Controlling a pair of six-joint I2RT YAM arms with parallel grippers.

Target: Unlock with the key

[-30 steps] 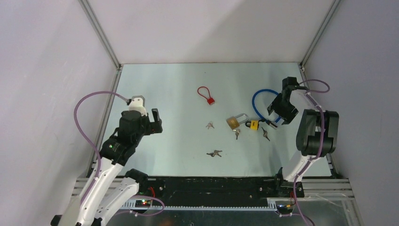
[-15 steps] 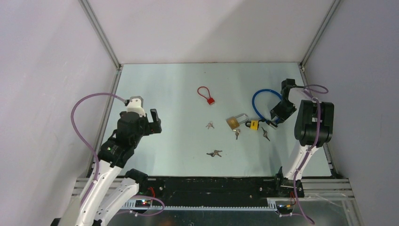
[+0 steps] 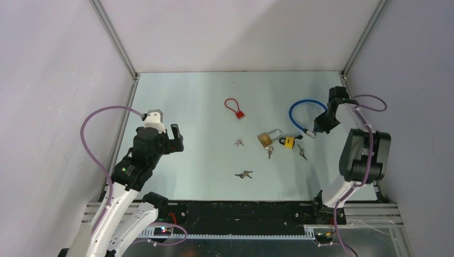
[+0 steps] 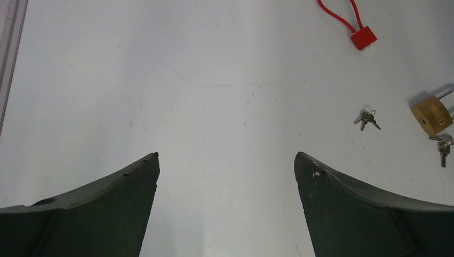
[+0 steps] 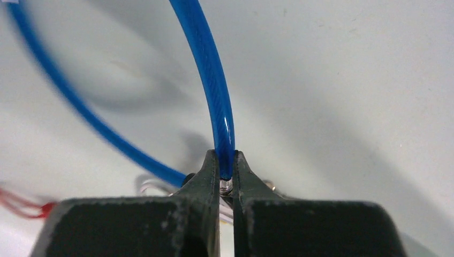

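**Top view.** The right tool (image 3: 315, 131) is gripping the blue cable loop (image 3: 297, 108) at the right side of the table (image 3: 187, 107). The loop is arching up and away from the tool toward the far edge. The left tool (image 4: 226, 160) is hanging over the left part of the table with its jaws spread wide, holding nothing and well apart from every lock and key.

The brass padlock (image 3: 266, 138) is lying near the middle of the table. The yellow padlock (image 3: 289, 142) is lying just beside it on the right. A key bunch (image 3: 239, 142) is resting left of the brass padlock, and a second key (image 3: 270, 153) is lying just below that padlock. A third key (image 3: 302, 153) is lying near the yellow padlock, between it and the right arm. A fourth key bunch (image 3: 244, 174) is lying alone, nearer the arm bases. The red cable lock (image 3: 234, 108) is lying farther back, apart from the rest. No key is touching either tool.

**Right wrist view.** The fingers (image 5: 210, 174) are pressing together on the lower end of the blue cable, where a small metal tip is showing.
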